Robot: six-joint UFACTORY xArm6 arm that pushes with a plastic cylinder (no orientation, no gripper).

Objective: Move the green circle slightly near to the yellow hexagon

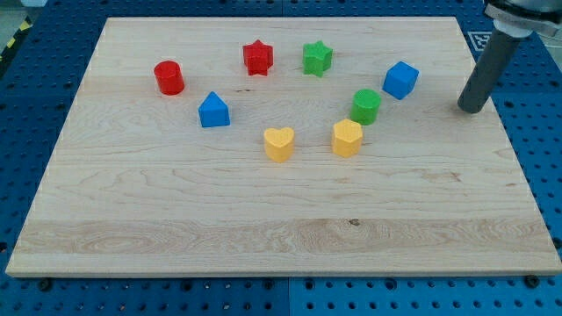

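The green circle point(366, 105) is a short green cylinder on the wooden board, right of centre. The yellow hexagon point(347, 138) lies just below it and slightly to the left, with a small gap between them. My tip point(471, 109) is the lower end of a dark rod at the view's right, resting on the board well to the right of the green circle and not touching any block.
A blue cube point(400, 80) sits up and right of the green circle, between it and my tip. A yellow heart point(279, 144), blue triangular block point(213, 111), red cylinder point(169, 77), red star point(257, 58) and green star point(317, 58) complete the ring. The board's right edge point(502, 114) is close to my tip.
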